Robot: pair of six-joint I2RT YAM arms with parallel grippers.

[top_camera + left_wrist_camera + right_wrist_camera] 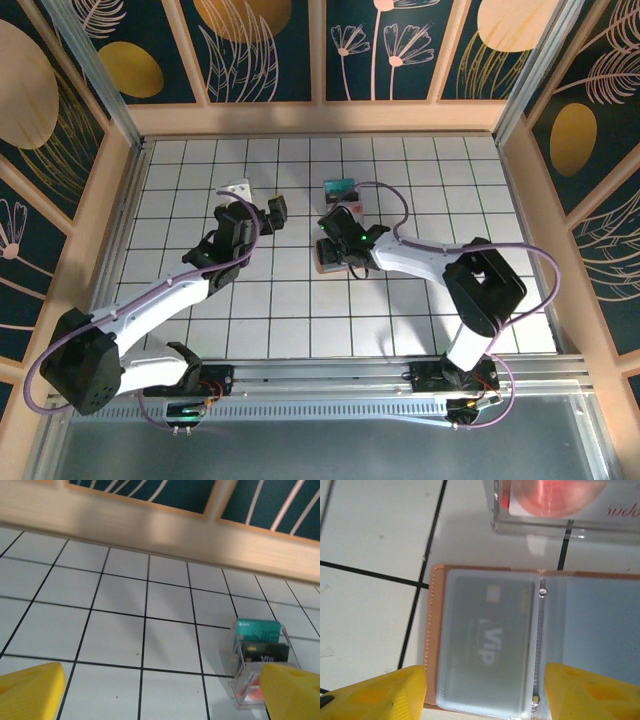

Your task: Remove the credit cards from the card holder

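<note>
The card holder [535, 640] lies open on the tiles, a tan-brown rim around clear sleeves. A dark credit card [490, 640] marked "Vip" sits inside its left sleeve. My right gripper [485, 695] hovers low over it, open, one yellow finger on each side of that sleeve. From above, the right gripper [336, 250] covers most of the card holder [326, 266]. My left gripper [160, 695] is open over bare tiles with nothing between its fingers, left of a clear box [260, 660].
The clear box [343, 192] just behind the holder stands a teal card [257, 629], a black card and a white one with a red spot [555, 492] upright. A wooden wall [150, 525] borders the far edge.
</note>
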